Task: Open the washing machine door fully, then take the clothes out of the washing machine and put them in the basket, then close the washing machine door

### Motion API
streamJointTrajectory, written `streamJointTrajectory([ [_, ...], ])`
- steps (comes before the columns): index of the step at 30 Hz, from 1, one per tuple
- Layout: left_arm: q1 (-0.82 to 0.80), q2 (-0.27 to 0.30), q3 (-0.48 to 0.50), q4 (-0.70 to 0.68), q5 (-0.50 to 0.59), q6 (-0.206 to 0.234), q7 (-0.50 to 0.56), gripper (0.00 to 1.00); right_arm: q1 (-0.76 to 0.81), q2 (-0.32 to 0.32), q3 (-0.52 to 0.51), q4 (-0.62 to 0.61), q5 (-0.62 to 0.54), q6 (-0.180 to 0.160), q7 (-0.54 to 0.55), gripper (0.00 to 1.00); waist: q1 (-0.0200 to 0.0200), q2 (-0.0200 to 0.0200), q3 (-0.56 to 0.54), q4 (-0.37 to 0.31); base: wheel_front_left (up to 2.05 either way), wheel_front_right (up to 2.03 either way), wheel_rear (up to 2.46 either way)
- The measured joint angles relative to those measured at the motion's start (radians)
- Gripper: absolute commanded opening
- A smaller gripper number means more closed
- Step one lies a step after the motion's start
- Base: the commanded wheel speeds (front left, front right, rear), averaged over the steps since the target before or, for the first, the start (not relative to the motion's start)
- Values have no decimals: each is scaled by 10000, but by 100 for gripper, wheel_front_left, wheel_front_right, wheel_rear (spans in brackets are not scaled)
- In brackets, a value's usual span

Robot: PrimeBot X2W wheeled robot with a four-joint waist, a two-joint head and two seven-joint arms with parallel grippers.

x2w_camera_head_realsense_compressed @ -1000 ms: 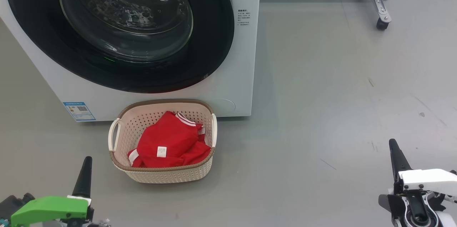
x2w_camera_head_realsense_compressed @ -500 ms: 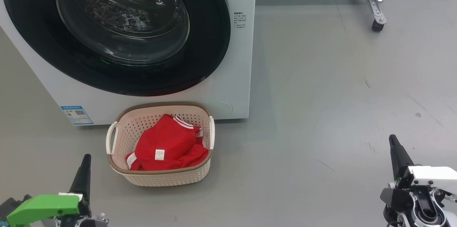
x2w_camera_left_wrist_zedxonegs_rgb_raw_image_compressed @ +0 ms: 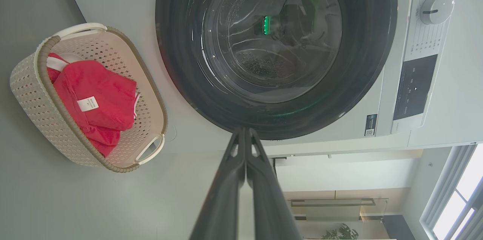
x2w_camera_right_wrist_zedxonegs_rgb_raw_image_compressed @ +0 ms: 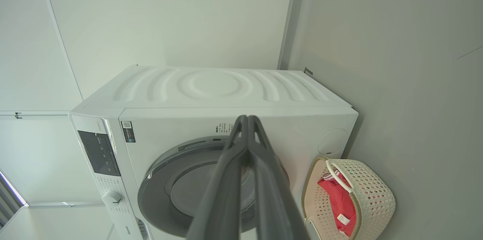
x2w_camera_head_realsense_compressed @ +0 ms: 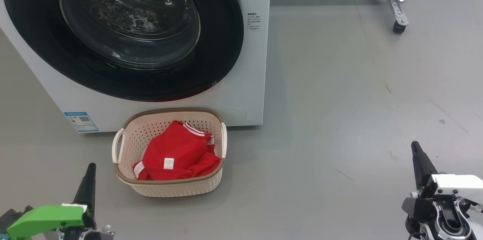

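One of two, left end effector point(x2w_camera_head_realsense_compressed: 91, 168): high over the floor's near left part, dark fingers pressed together, nothing held.
Blue label point(x2w_camera_head_realsense_compressed: 81, 121): on the lower left corner of the machine's front, just above the floor.
Washing machine point(x2w_camera_head_realsense_compressed: 249, 81): white box standing on the floor towards its back edge, close to the wall.
Washing machine door point(x2w_camera_head_realsense_compressed: 222, 43): round, glossy black rim and bulging glass, lying shut against the machine's front; steel drum visible through the glass.
Basket point(x2w_camera_head_realsense_compressed: 171, 111): cream, perforated, brown rim, upright on the floor just in front of the machine below the door; whether it touches the machine cannot be told.
Clothes point(x2w_camera_head_realsense_compressed: 181, 153): red garments with white striped trim and a small white tag, heaped inside the basket.
Floor point(x2w_camera_head_realsense_compressed: 339, 100): smooth, matt grey, a few dark scuffs and specks on its right part.
Wall point(x2w_camera_right_wrist_zedxonegs_rgb_raw_image_compressed: 169, 17): plain white panels behind the machine.
Window point(x2w_camera_left_wrist_zedxonegs_rgb_raw_image_compressed: 456, 202): bright, with pale slats, off to the machine's side.
Metal leg point(x2w_camera_head_realsense_compressed: 396, 2): silver, on a black caster, at the floor's far right beneath a white panel.
Right end effector point(x2w_camera_head_realsense_compressed: 415, 146): high over the floor's near right corner, well apart from the basket, fingers closed together, empty.
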Motion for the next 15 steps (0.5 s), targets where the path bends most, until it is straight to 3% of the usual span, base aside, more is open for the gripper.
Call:
streamJointTrajectory([
  [15,-26,-10,15,50,0,0,2,0,-11,0,-12,44,0,19,2,0,0,0,-2,0,0,0,0],
])
